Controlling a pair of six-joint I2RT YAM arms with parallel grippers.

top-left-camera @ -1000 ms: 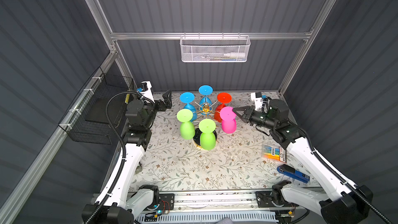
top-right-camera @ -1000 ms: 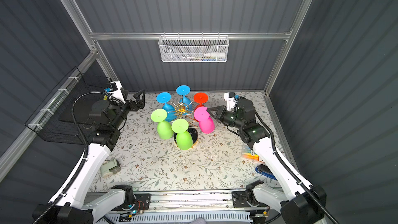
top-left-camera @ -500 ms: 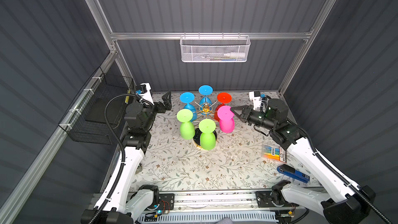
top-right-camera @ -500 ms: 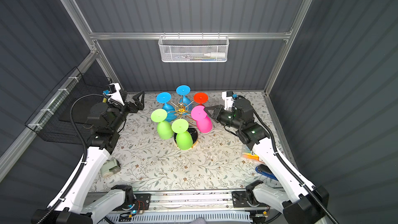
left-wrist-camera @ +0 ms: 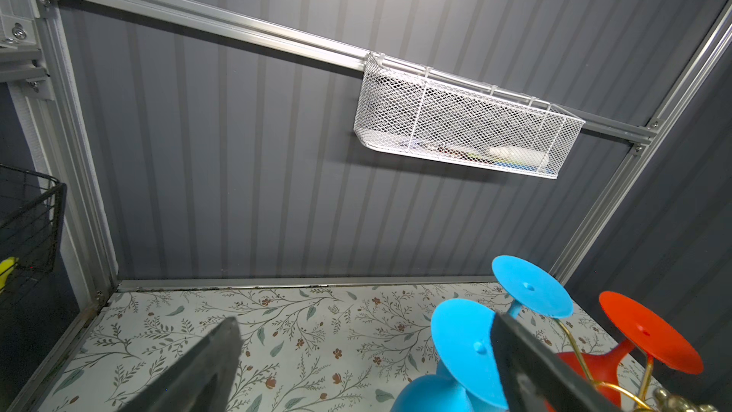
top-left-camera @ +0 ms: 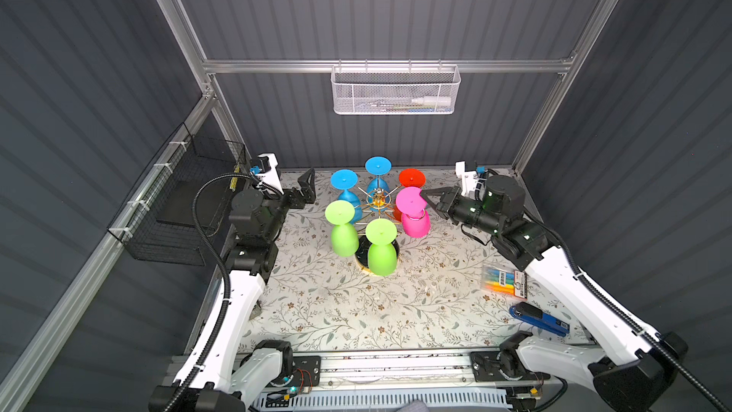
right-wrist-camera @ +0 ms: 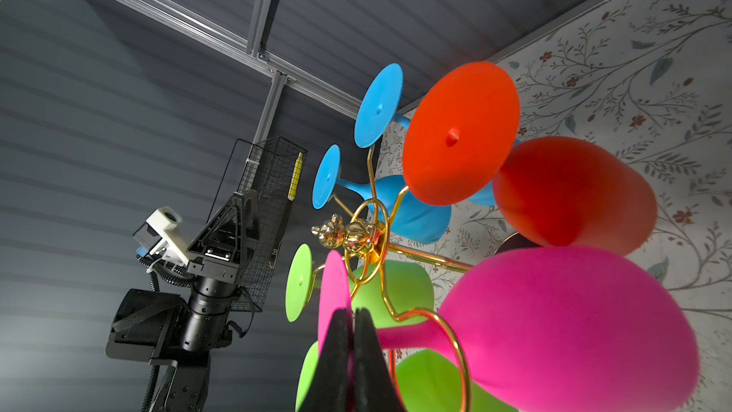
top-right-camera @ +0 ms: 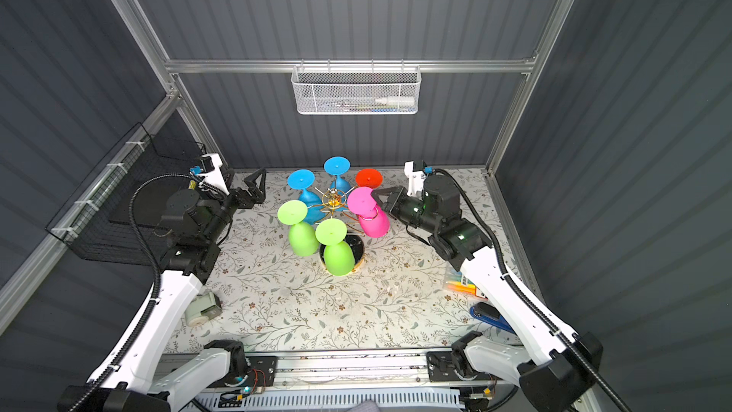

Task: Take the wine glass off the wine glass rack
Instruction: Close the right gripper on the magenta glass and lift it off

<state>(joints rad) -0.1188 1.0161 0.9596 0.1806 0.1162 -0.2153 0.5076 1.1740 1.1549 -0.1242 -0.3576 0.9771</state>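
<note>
Barely shifted since a second ago, left gripper point(left-wrist-camera: 364, 325) hangs wide open, empty, beside the blue glasses point(top-left-camera: 344, 181). At centre, the wine glass rack point(top-left-camera: 378, 196) still loops the pink wine glass point(top-left-camera: 415, 223), whose foot the advanced right gripper point(top-left-camera: 424, 194) touches, fingers pressed together.

Both top views looked down from high above the wine glass rack point(top-left-camera: 377, 200), which only the right wrist view faced closely.
</note>
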